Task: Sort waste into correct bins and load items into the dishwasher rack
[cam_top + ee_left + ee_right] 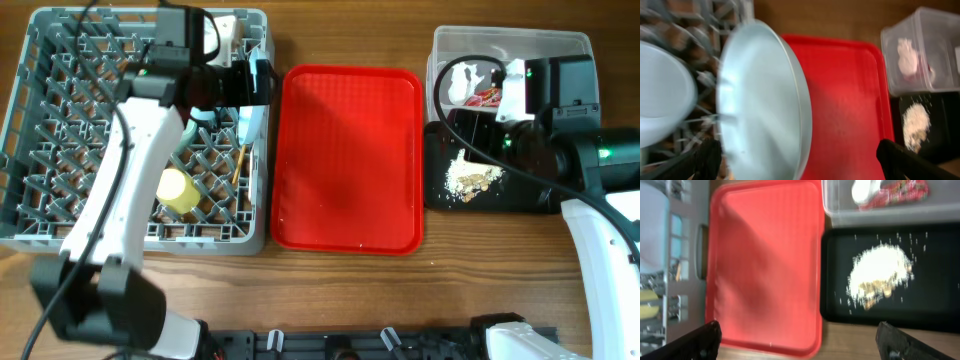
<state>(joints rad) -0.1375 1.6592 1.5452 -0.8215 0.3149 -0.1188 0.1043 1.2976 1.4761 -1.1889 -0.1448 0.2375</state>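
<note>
The grey dishwasher rack (pixel 60 120) holds a yellow cup (pixel 178 190), wooden chopsticks (pixel 240 165) and a pale plate (pixel 250 122) standing on edge at its right side. In the left wrist view the plate (pixel 765 105) fills the middle, with a pale blue bowl (pixel 660 100) to its left. My left gripper (pixel 800 167) is open around the plate's upper edge. My right gripper (pixel 802 345) is open and empty, above the black tray. The clear tub (pixel 560 45) holds the white tissue (pixel 865 190) and red wrapper (pixel 900 192). Beige crumbs (pixel 880 277) lie on the black tray (pixel 935 300).
The large red serving tray (pixel 350 160) lies bare between the rack and the bins. My right arm (pixel 600 155) hangs over the black tray and tub. The wooden table's front edge runs below the trays.
</note>
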